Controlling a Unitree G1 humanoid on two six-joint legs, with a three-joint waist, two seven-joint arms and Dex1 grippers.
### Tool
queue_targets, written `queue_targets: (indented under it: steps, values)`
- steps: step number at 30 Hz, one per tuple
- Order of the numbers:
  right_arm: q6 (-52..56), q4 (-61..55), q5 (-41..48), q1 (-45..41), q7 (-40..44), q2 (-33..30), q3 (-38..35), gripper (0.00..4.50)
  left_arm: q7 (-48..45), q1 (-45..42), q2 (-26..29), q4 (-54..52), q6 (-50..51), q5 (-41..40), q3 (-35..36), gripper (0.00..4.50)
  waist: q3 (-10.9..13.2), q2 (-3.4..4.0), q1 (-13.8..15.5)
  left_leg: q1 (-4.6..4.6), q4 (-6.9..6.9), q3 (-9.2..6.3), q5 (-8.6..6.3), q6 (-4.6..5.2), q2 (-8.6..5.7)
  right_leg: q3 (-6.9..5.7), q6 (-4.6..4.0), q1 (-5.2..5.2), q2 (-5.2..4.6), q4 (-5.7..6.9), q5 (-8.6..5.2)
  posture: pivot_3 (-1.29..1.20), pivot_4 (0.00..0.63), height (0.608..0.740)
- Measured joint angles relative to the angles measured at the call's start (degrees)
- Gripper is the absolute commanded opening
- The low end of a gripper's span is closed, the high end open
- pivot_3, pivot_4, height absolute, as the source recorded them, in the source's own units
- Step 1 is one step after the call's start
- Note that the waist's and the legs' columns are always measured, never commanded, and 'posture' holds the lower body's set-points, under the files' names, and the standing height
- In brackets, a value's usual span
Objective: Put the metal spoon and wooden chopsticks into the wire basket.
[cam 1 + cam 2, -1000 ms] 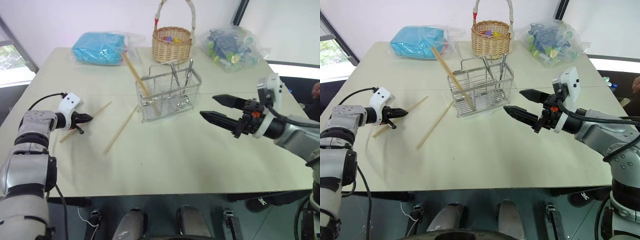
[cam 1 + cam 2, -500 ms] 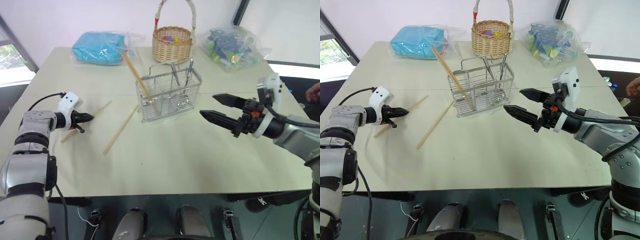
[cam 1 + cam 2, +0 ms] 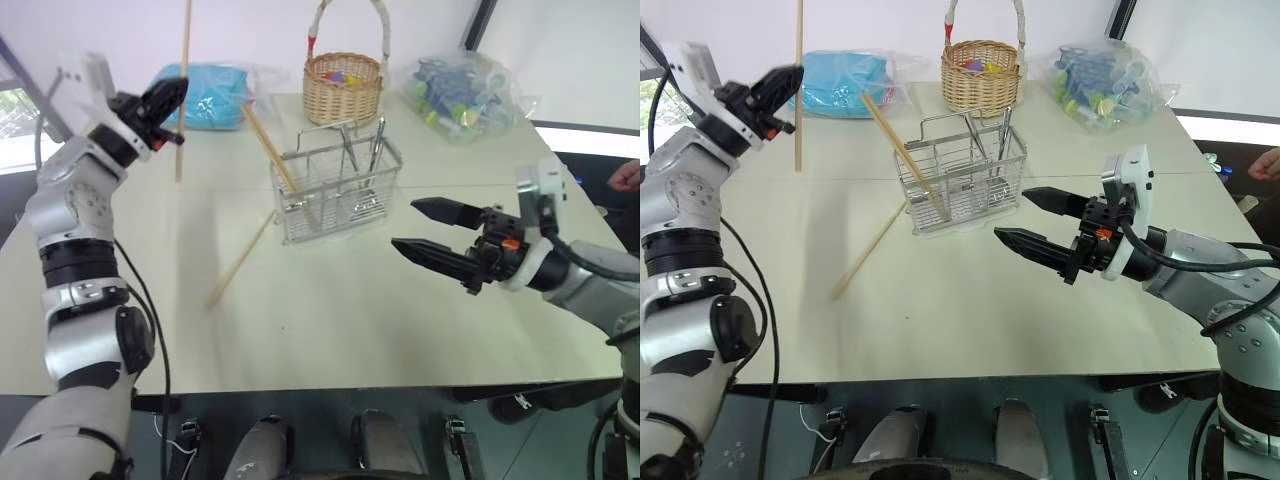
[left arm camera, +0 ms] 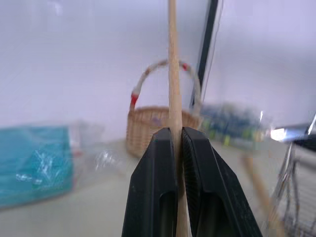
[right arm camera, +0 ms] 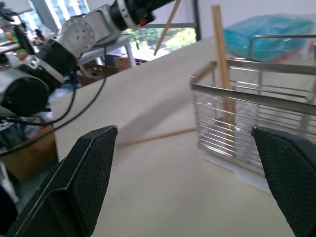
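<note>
Left wrist view: a chopstick (image 4: 172,74) is clamped upright by the left gripper (image 3: 160,103), held high for dropping into the wire basket (image 3: 338,185) nearby. The right gripper (image 3: 432,232) is spread wide, empty, beside the basket; another chopstick (image 3: 242,258) lies on the table (image 3: 330,330).

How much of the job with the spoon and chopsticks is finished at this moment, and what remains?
Done: two light wooden chopsticks lean inside the silver wire basket, and slim metal utensils stand in it; I cannot confirm one is the spoon.
In hand: the left gripper is shut on another wooden chopstick, held upright above the table.
Left: a fourth chopstick lies on the table beside the basket. The right gripper is open and empty.
</note>
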Motion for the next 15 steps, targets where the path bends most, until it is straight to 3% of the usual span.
queue_targets:
  steps: [7,15]
  values:
    - [-1.17,0.42,-0.05,-1.31,0.63,-0.04,0.15,4.5,8.87,-5.57,-4.93,-12.86,3.38,-6.09,0.14,0.04,0.0,-0.01,0.28,0.07,0.0,0.06,0.0,0.0,-0.03,-0.01,0.0,0.07,0.0,-0.05,0.0,0.0,0.15,0.74]
    - [-2.62,0.92,-1.27,-1.8,0.66,1.44,2.65,4.5,12.99,-6.71,-9.89,-13.26,1.79,-6.82,-1.34,0.04,0.0,-0.01,0.25,0.07,0.02,0.08,0.0,-0.01,-0.03,-0.01,0.0,0.07,0.01,-0.06,0.0,0.0,0.15,0.74]
